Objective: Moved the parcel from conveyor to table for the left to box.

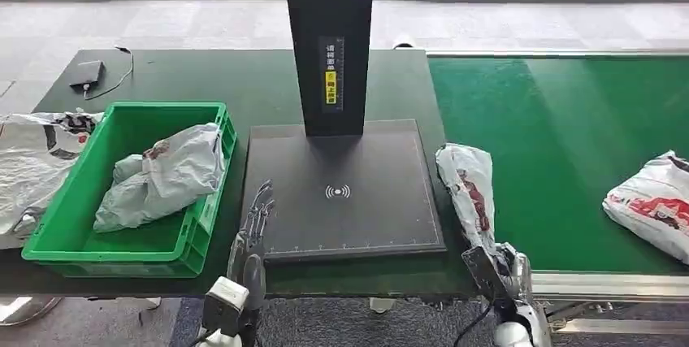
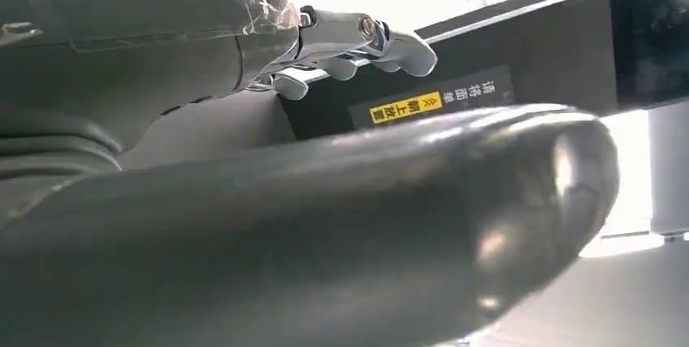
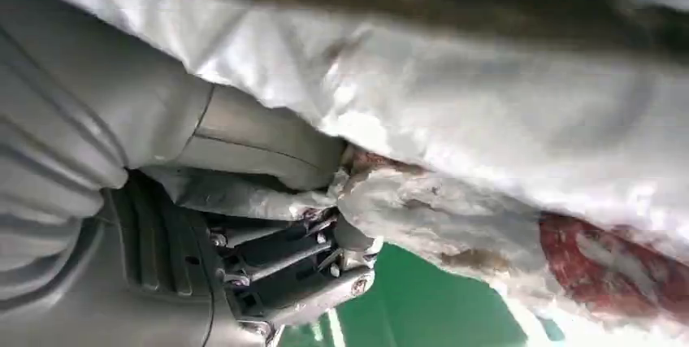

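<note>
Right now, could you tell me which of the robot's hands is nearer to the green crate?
The left hand: it hovers just beside the green crate, at the black pad's edge. The right hand is across the pad, holding a parcel.

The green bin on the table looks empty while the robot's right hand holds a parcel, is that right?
Not quite: the green bin is not empty. The head view shows a grey bag lying inside it. The rest holds: the right hand grips a white parcel at the conveyor's edge.
</note>
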